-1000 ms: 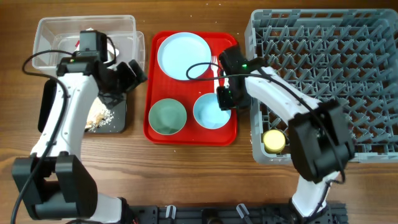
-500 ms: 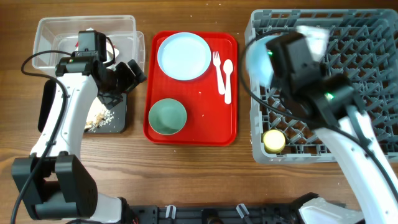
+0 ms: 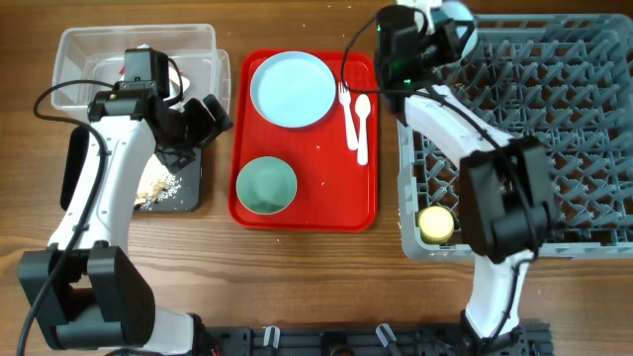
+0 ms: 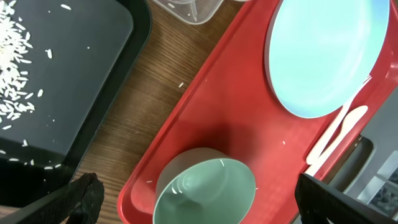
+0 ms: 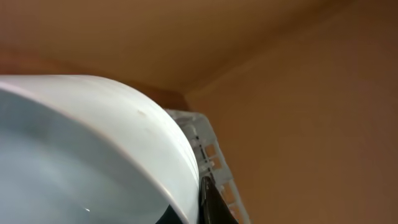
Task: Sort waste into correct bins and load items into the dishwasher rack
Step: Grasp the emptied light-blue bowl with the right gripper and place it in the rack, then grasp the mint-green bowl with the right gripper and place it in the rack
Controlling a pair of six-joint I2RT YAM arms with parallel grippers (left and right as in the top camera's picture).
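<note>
Holding pale blue bowl (image 5: 81, 155) by its rim: right hand (image 3: 435, 30), raised over dishwasher rack (image 3: 554, 119) corner | left hand (image 3: 206, 115) spread wide, empty, over black tray (image 4: 81, 81) edge | green bowl (image 3: 267, 185), plate (image 3: 292, 89), fork (image 3: 346, 114), spoon (image 3: 362, 124) on red tray (image 3: 336, 213) | yellow cup (image 3: 435, 224) in rack.

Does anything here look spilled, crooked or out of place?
Yes: white rice-like grains lie scattered across the black tray, and a few strays dot the wooden table and the red tray. Nothing looks broken.
</note>
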